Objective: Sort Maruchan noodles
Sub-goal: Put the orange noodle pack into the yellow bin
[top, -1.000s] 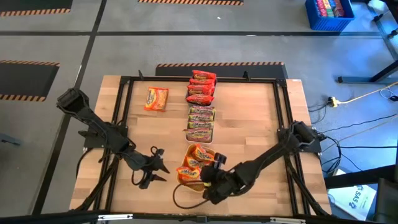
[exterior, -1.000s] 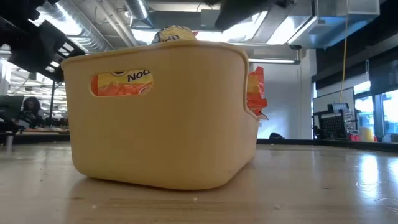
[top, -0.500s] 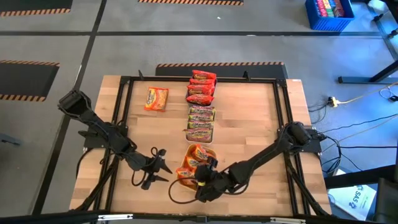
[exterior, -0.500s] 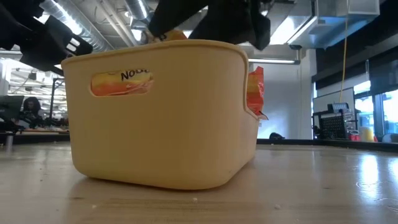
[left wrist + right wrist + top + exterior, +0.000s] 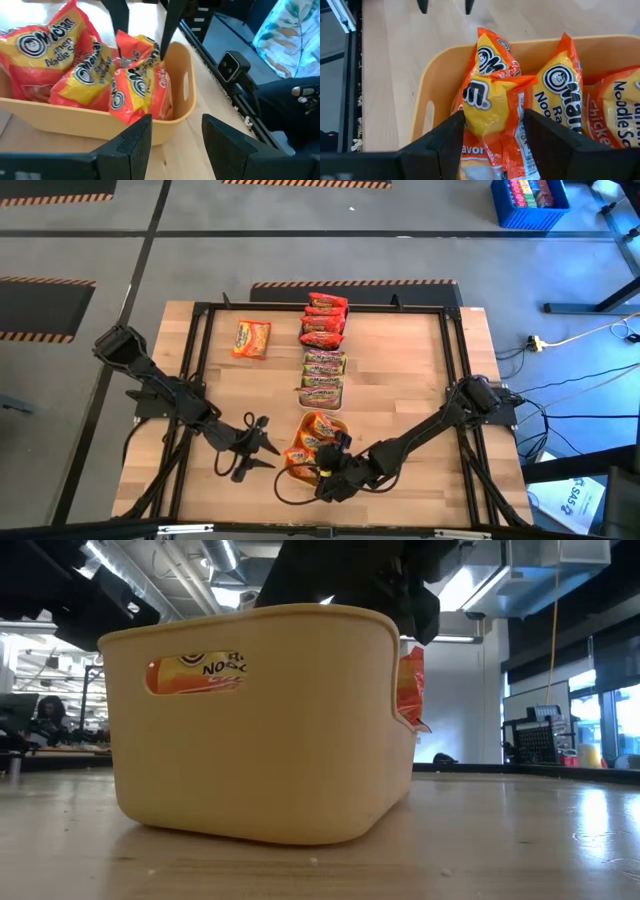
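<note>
Since a second ago, right end effector (image 5: 490, 132) dropped into yellow tray (image 5: 290, 480) at desk's near edge, fingers still open around orange noodle packet (image 5: 492, 107). Light, crinkly, slippery; grip mid-body. Left end effector (image 5: 262, 450) waits alongside, fingers apart.

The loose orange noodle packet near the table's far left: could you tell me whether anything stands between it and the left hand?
Nothing visible does. The orange packet lies alone on bare wood, and the left hand hovers nearer the front beside the yellow tray, with only open table between them.
</note>
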Available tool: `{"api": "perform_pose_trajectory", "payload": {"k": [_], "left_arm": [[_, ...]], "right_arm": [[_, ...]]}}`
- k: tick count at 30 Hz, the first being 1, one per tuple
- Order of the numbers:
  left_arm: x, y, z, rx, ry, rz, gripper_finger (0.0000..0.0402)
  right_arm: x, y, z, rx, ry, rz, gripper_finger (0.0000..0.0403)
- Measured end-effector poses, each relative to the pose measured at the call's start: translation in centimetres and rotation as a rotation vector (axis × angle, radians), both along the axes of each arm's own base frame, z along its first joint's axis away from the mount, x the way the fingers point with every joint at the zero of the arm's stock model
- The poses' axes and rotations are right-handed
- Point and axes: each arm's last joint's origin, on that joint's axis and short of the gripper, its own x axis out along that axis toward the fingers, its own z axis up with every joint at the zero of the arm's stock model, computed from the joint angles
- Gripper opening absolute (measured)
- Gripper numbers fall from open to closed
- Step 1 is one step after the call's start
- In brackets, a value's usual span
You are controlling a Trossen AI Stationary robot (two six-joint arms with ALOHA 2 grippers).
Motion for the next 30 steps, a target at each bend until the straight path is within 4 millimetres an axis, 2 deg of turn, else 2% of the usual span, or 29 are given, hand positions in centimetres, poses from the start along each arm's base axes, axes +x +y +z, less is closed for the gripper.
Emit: {"api": "perform_pose_trajectory", "payload": {"k": [3,5,15,21,30], "left_arm": [[0.1,0.1,0.1,-0.008,-0.011,0.005,0.0166],[0.2,0.1,0.2,-0.011,-0.016,0.008,0.0166],[0.3,0.3,0.2,-0.012,-0.023,0.022,0.0166],[0.3,0.3,0.3,-0.006,-0.032,0.028,0.0166],[0.4,0.3,0.4,-0.002,-0.046,0.03,0.0166]], "right_arm": [[0.0,0.0,0.0,-0.004,0.0,-0.001,0.0186],[0.0,0.0,0.0,-0.005,0.002,-0.001,0.0164],[0.2,0.2,-1.2,-0.008,0.031,0.019,0.001],[0.1,0.1,-0.7,-0.088,-0.01,-0.004,0.0003],[-2.0,2.0,2.2,-0.306,-0.193,-0.14,0.0]]}}
